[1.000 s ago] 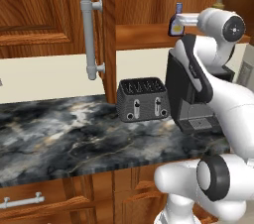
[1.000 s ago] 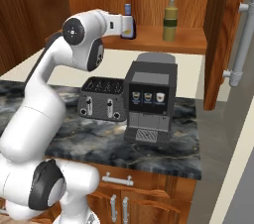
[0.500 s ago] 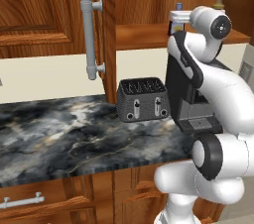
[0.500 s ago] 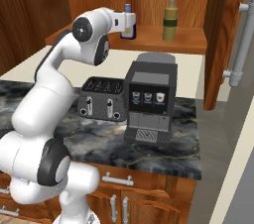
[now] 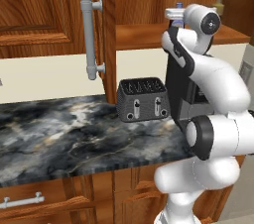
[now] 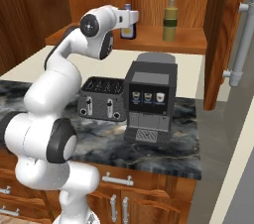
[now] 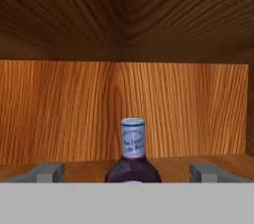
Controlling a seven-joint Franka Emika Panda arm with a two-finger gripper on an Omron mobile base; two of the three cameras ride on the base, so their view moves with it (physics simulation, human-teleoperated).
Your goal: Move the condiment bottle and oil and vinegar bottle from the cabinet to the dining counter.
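The condiment bottle (image 7: 132, 151) stands upright on the shelf of the open cabinet (image 6: 149, 0), and everything here is placed from it. In the hand view its blue cap and dark shoulders sit dead centre, with the tool (image 7: 127, 172) spread wide to either side: one grey fingertip (image 7: 45, 172) off to its left, the other off to its right, neither touching it, nothing held. The wooden back wall of the cabinet rises behind the bottle.

The right base view shows what the hand view cannot: the oil and vinegar bottle (image 6: 170, 17), taller and olive-yellow, stands on the same shelf to the right of the condiment bottle (image 6: 128, 26), well apart from it. Below the bottle, on the marble desk (image 6: 163, 143), a toaster (image 6: 102, 99) sits beside a coffee machine (image 6: 150, 100).

In the left base view the arm hides most of the condiment bottle; just its blue cap (image 5: 179, 6) peeks above the hand. A long grey handle (image 5: 90, 37) on the cabinet door hangs far to its left.
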